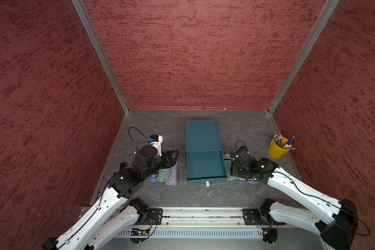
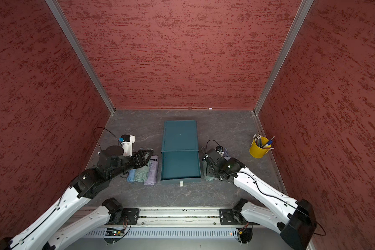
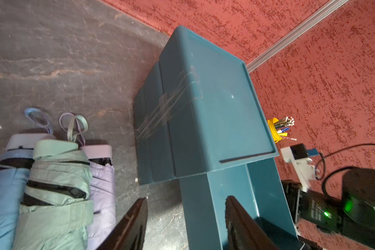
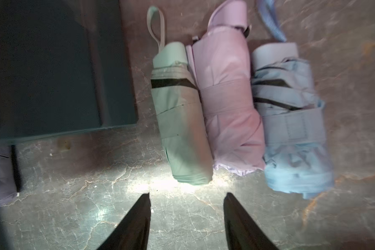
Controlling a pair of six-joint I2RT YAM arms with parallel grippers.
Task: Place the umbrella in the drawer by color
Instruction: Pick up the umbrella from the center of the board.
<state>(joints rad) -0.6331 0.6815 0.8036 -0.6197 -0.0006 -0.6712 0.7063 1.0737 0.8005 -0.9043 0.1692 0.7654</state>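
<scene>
Lying beside the drawer (image 2: 180, 166) toward the table's (image 2: 182, 194) left and right edges, the folded umbrellas (image 3: 56, 184) are judged light and soft, best pinched across the strapped middle by the left hand (image 3: 186, 199) or right hand (image 4: 186, 194), both open and empty.

Top views: high over the near worktop (image 1: 204, 194) edge, angled down, far from the teal drawer unit (image 1: 201, 136).
Left wrist: close beside the drawer unit, looking past the left fingers (image 3: 132, 225).
Right wrist: close on its opposite side, looking down past the right fingers (image 4: 134, 223).
Shared: all four show the drawer unit.
</scene>
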